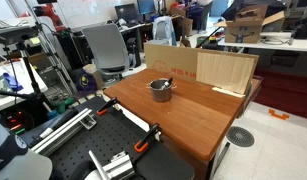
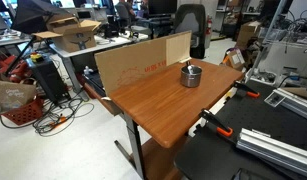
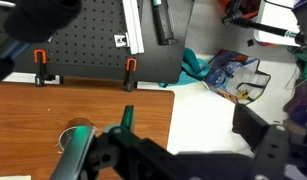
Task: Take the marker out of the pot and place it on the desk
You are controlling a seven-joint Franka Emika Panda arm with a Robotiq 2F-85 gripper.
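Observation:
The small silver pot (image 1: pixel 160 90) stands near the middle of the reddish-brown desk (image 1: pixel 188 120); it shows in both exterior views (image 2: pixel 192 76). A dark slim marker (image 1: pixel 164 84) leans inside it, its end over the rim. In the wrist view my gripper (image 3: pixel 188 128) is open and empty, its dark fingers spread wide over the desk's edge (image 3: pixel 53 105) and the pale floor beside it. A small curved silvery shape by the left finger may be the pot; I cannot tell. The gripper does not show in either exterior view.
Cardboard panels (image 1: pixel 198 65) stand along the desk's back edge (image 2: pixel 143 62). A black perforated bench (image 3: pixel 93 40) with orange-handled clamps (image 3: pixel 130 68) adjoins the desk (image 2: pixel 243 150). Cluttered bags lie on the floor (image 3: pixel 233 75). Office chairs and boxes stand behind.

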